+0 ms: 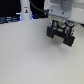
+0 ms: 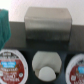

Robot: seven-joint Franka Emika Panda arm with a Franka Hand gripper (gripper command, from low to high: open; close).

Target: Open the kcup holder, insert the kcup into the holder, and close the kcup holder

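Above pods (image 2: 11,64), claw (image 1: 60,36) (kcup (image 1: 56,23) gripped)

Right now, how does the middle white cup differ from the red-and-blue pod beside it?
The middle white cup is plain and unprinted; the red-and-blue pod carries a printed label. The white cup shows whole; the pod is cut by the frame edge. Both are round, side by side.
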